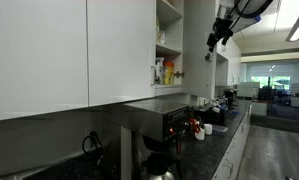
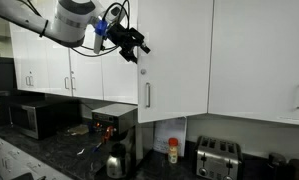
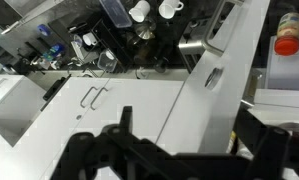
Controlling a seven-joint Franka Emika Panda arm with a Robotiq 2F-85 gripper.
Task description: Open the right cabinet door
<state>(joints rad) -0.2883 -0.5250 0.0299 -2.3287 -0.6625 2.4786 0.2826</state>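
White wall cabinets point(image 2: 59, 60) run along a kitchen above a dark counter point(image 1: 221, 145) in both exterior views. The right cabinet door point(image 2: 179, 60) stands swung partway out from its frame, hinged on its far side, with its handle point(image 2: 147, 95) near the free edge. In an exterior view its shaded inner face point(image 1: 199, 50) shows beside open shelves holding bottles point(image 1: 167, 72).

The robot arm point(image 2: 39, 22) reaches in from above, at cabinet height. Below the cabinets sit a microwave point(image 2: 34, 120), a coffee machine point(image 2: 114, 118) and a toaster point(image 2: 217, 157).

The claw point(image 2: 139, 48) hangs at the upper part of the door's free edge; whether it touches the door cannot be told. In the wrist view its dark fingers point(image 3: 124, 130) are spread well apart and released, grasping nothing, with a white cabinet front under them.

A small bottle point(image 2: 172, 150) stands on the counter between the coffee machine and the toaster.
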